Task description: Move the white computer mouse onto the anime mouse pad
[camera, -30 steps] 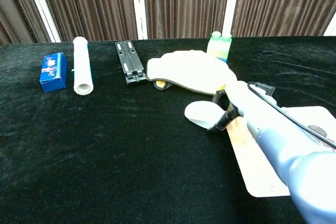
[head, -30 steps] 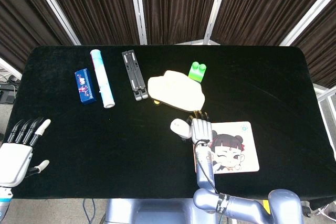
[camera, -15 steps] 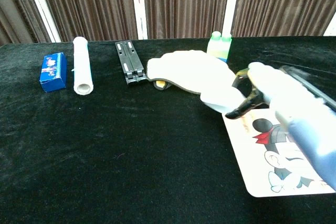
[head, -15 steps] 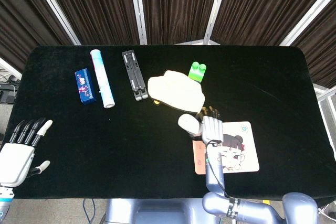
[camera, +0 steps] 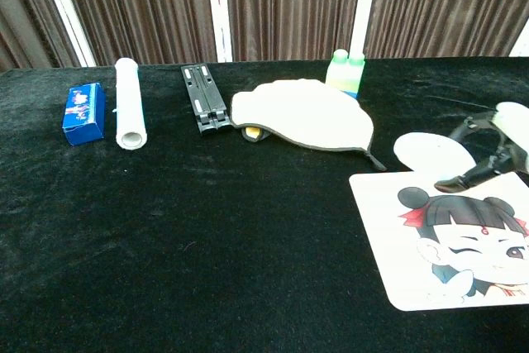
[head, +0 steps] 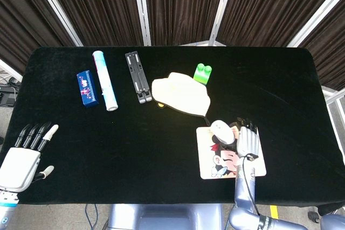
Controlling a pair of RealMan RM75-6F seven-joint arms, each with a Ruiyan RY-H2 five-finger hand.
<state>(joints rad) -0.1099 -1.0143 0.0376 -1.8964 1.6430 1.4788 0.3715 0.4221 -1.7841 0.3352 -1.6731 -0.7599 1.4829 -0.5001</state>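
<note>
- The white, smooth, rounded plastic computer mouse (head: pixel 219 131) is in the lower right part of the head view. It sits over the upper left corner of the flat rectangular mouse pad with the anime girl print (head: pixel 218 165). Whether it rests on the pad or is a little lifted, I cannot tell.
- In the chest view the mouse (camera: pixel 433 155) shows at the right, just above the upper edge of the pad (camera: pixel 413 245).
- The right hand (head: pixel 247 139) is beside the mouse on its right side, and its dark fingers (camera: pixel 471 173) curl around the mouse, so I judge that it holds the mouse.
- The left hand (head: pixel 24 153) is in the lower left corner of the head view, with fingers spread and nothing in it.
- My judgement on handling: the mouse looks light and stiff, with a glossy shell that can slip. The best grip is across its two long sides, thumb against fingers, not on the curved top.
- The pad looks thin and soft, so it may slide on the black cloth of the bench (head: pixel 161 144) if the mouse is dragged over it.
- The mouse should probably go more toward the middle of the pad before it is released.
</note>
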